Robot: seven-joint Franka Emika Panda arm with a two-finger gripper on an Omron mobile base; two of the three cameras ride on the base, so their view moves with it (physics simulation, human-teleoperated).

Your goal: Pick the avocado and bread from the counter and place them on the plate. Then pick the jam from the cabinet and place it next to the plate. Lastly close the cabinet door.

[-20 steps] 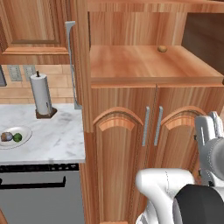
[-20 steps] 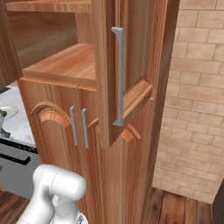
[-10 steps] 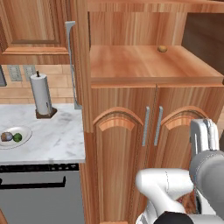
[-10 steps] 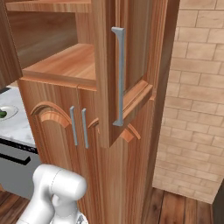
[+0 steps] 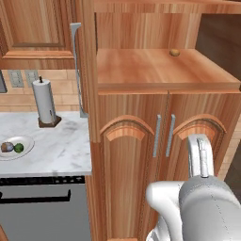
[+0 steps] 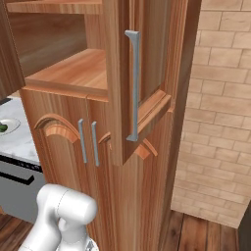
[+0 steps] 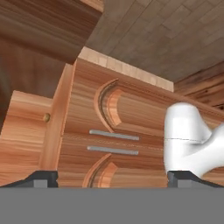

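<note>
The white plate (image 5: 26, 141) lies on the marble counter (image 5: 56, 150) at the left, with the brown bread (image 5: 6, 147) and the green avocado (image 5: 19, 148) side by side on it. The orange jam (image 5: 174, 52) stands far back on the open shelf of the brown cabinet (image 5: 141, 117); the hand view has the jam (image 7: 46, 117) as a small dot at the left. My gripper (image 7: 113, 177) is open, its tips wide apart with nothing between them. It hangs low before the arched lower doors (image 7: 113, 131), well below the jam. The white hand (image 5: 200, 153) sits at the lower right.
Both upper doors stand open: the left door's bar handle (image 5: 75, 70) juts over the counter, and the right door (image 6: 132, 86) sticks out toward me. A paper towel roll (image 5: 44, 101) stands behind the plate. A brick wall (image 6: 220, 98) closes the right side.
My hand has swung leftward and a little lower in the left base view, in front of the lower doors. Plate, bread, avocado and jam have not moved.
</note>
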